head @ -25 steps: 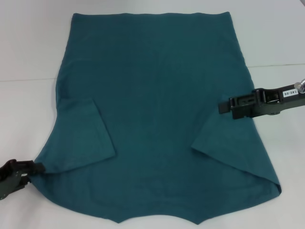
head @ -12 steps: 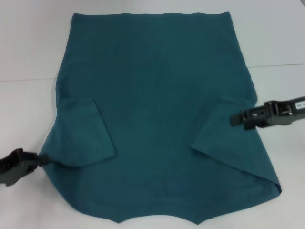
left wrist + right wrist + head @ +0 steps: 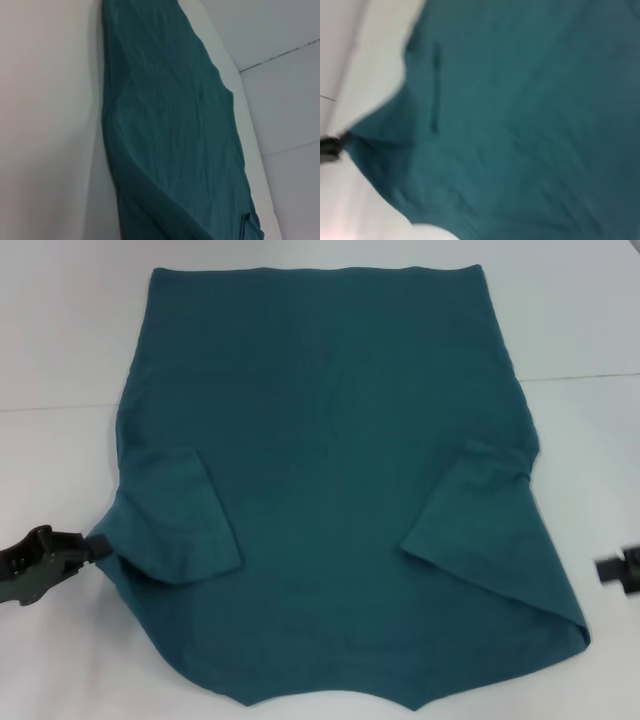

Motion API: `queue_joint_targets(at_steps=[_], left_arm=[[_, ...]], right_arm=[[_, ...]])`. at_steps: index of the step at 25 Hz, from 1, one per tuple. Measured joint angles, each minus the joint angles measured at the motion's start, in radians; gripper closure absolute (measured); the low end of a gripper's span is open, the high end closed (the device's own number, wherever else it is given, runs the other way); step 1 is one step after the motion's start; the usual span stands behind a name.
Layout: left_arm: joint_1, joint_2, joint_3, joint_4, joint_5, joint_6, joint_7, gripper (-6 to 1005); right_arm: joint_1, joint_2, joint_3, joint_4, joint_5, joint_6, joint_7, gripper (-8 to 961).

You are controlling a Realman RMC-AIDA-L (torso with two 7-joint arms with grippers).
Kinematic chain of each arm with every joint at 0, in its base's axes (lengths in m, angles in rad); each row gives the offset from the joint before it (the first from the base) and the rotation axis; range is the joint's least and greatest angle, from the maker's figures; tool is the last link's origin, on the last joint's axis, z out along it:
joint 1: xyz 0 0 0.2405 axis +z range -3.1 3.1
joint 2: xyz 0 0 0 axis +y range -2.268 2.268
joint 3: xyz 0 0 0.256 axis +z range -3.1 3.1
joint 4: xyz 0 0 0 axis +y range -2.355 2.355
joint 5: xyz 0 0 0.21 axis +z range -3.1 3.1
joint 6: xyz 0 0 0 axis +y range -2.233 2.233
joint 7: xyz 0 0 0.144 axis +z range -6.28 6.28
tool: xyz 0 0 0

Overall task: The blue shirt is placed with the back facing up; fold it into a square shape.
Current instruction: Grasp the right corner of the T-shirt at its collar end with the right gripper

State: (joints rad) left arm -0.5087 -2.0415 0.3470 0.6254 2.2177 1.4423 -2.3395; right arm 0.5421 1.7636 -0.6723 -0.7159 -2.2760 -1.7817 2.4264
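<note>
Since a second ago, the right pincer [image 3: 612,571] has drawn back off the blue shirt [image 3: 330,440] to its right side, apart from the cloth; its opening I cannot tell. Left pincer [image 3: 97,545] grips the shirt's left edge, closed. Shirt lies flat on the white table [image 3: 60,350], sleeves folded in.

No text, label, brand, number or sign can be read anywhere in these views.

The right end effector [image 3: 612,571] withdrew off the blue shirt [image 3: 330,440] toward the right edge.
</note>
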Motion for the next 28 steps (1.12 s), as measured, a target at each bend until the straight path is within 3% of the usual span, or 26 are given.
queue_joint_targets(at_steps=[4, 11, 13, 18, 28], left_arm=[[-0.001, -0.001, -0.002, -0.008, -0.001, -0.011, 0.000, 1001], [-0.002, -0.003, -0.004, -0.009, -0.001, -0.013, -0.003, 1001], [-0.002, -0.004, -0.005, -0.009, -0.001, -0.014, -0.003, 1001], [0.000, -0.005, -0.005, -0.009, -0.001, -0.019, -0.004, 1000], [0.007, -0.006, -0.005, -0.009, -0.001, -0.023, -0.007, 999]], right_arm=[[-0.025, 0.003, 0.021, 0.002, -0.081, 0.006, 0.010, 215], [-0.024, 0.050, 0.043, -0.001, -0.167, 0.078, 0.002, 218], [-0.016, 0.074, 0.040, -0.005, -0.187, 0.123, -0.011, 219], [0.003, 0.098, 0.030, 0.002, -0.190, 0.168, -0.023, 220], [0.019, 0.122, -0.029, 0.003, -0.200, 0.204, -0.010, 224]])
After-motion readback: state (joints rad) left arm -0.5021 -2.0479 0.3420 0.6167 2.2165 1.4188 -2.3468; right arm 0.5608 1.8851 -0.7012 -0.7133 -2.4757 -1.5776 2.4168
